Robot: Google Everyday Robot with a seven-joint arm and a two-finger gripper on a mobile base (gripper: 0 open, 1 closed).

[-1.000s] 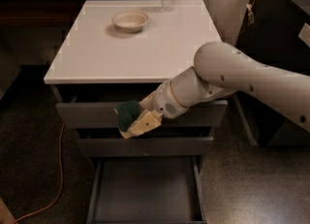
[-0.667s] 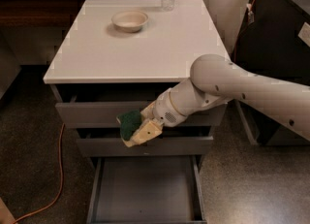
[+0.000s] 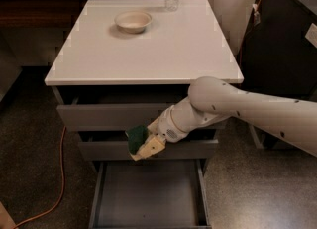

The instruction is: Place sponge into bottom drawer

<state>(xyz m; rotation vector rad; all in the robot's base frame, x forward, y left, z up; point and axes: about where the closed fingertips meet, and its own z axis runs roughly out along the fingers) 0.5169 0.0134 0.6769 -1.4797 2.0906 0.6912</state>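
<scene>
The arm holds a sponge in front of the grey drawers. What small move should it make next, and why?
Probably lower the gripper straight down a little. It holds the small rectangular sponge, dark green over pale yellow, in front of the grey middle drawer front. The open grey bottom drawer lies directly below, and the sponge is not yet inside its tray.

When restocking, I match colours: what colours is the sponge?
The sponge is dark green over pale yellow, camera view; the hand holds it above the bottom drawer.
</scene>
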